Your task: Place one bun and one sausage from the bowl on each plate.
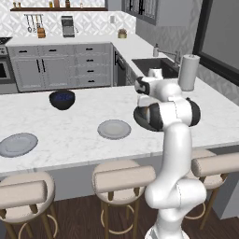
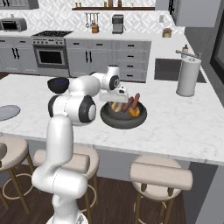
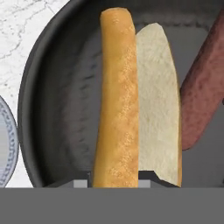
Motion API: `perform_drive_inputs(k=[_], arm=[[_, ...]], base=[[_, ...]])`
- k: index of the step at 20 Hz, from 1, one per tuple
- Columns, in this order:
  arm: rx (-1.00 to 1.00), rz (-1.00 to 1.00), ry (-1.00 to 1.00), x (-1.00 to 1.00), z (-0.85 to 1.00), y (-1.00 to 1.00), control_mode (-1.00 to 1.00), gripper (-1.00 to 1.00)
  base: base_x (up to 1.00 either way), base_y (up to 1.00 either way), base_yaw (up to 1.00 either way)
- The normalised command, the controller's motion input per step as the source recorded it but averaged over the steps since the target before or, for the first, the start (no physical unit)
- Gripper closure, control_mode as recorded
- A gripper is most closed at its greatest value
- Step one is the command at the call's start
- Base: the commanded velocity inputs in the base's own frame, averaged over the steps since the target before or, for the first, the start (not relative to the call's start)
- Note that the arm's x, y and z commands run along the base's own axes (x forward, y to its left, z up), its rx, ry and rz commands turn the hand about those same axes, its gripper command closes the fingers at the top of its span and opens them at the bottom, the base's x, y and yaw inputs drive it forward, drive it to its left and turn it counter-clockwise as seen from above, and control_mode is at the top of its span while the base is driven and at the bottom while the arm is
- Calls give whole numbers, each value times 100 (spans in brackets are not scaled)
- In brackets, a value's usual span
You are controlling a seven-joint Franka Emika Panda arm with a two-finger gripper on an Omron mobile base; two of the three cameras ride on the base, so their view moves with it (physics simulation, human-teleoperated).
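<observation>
Bun (image 3: 117,100) lay inside the bowl (image 3: 57,100), long and golden, with its pale cut side beside it. In the hand view it ran straight up from between the finger tips, so the gripper (image 2: 114,104) looked closed on the bun, jaws narrow. A sausage (image 3: 202,100) lay just beside the bun in the same bowl, dark red-brown and tilted. From the right base view, two sausages (image 2: 131,103) and another bun (image 2: 134,112) sat in the bowl too, near the hand.

The bowl stood on the white counter (image 1: 70,135), toward the sink end. From the left base view, the arm hid most of the bowl (image 1: 140,119). A plate (image 1: 114,129) lay flat on the counter near the bowl, and its edge showed just beside the bowl in the hand view. The other plate (image 1: 17,144) lay well apart, far along the counter. Both plates had nothing on them yet.

A small dark blue bowl (image 1: 62,99) stood farther back on the counter. A paper towel roll (image 1: 188,71) stood upright near the sink (image 1: 156,65). Stools (image 1: 123,179) lined the front of the counter.
</observation>
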Motion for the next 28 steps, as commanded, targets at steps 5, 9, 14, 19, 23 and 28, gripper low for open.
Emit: perform_drive_inputs(k=[5,9,14,19,23,28], arm=[[0,0,0,-8,33,19,-100,100],[0,0,0,-16,34,79,-100,100],[-3,0,0,-57,49,99,-100,100],[0,-2,0,-90,23,98,-100,100],[0,0,-20,-100,0,92,-100,100],[0,0,-5,-18,-17,40,-100,100]], base=[[0,0,0],[0,0,0],[0,0,0],[0,0,0],[0,0,0],[0,0,0]])
